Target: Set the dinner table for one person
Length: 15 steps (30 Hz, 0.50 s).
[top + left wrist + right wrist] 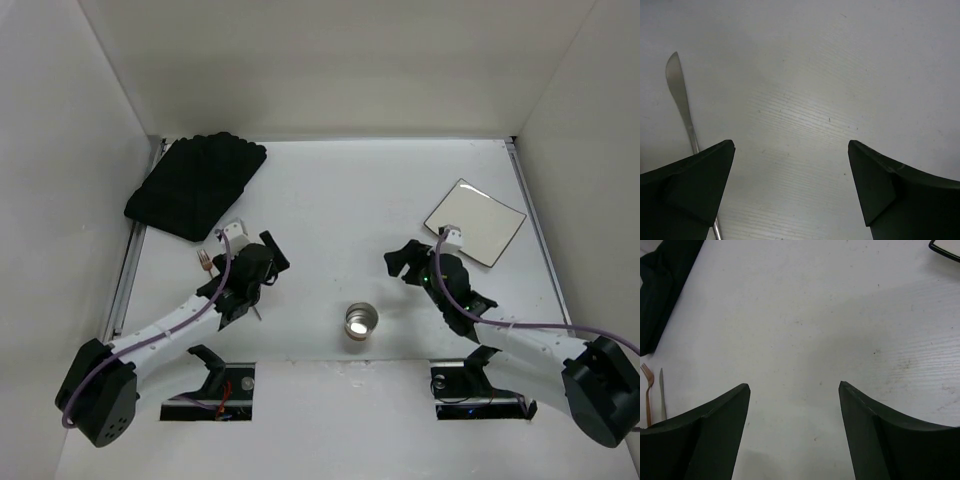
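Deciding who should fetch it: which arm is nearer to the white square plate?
Right. The right arm ends just left of the plate, jaws open and empty; the left arm sits far to its left, by the fork.

**A:** how's the left arm (pixel 165 326) sitting?
**B:** stretched up and inward from its base, wrist tipped down, left jaws wide apart, gripping nothing.
**A:** and the right arm (pixel 525 340)?
**B:** pretty much mirrored. It's angled inward, right jaws spread wide too, empty.

Top view overlooks the whole dinner table (pixel 330 190); both low wrist views share the knife (pixel 677 85).
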Each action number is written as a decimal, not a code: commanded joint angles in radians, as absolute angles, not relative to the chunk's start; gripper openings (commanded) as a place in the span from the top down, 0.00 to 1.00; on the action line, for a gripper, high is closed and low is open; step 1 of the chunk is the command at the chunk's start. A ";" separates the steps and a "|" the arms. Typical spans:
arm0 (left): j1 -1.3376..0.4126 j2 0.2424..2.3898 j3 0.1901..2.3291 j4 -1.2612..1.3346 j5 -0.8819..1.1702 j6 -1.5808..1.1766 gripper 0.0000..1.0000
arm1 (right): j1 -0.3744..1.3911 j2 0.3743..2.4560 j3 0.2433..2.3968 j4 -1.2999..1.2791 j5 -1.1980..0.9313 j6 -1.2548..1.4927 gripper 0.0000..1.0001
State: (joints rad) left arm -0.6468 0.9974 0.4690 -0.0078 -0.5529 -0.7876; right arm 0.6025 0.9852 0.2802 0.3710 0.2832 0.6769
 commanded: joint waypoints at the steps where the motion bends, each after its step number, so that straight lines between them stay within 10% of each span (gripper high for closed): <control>1: -0.637 1.008 0.482 0.031 -0.578 -0.796 0.00 | 0.601 0.997 0.290 0.429 0.305 0.670 0.22; 10: -0.627 1.034 0.508 0.120 -0.633 -0.719 0.00 | 0.594 0.989 0.291 0.422 0.293 0.673 0.28; 15: -0.590 1.057 0.532 0.130 -0.728 -0.680 0.00 | 0.597 0.969 0.290 0.417 0.295 0.669 0.68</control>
State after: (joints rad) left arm -0.6167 1.0477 0.4793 0.0860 -0.6300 -0.7216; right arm 0.6025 0.9863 0.2802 0.3714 0.2832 0.6716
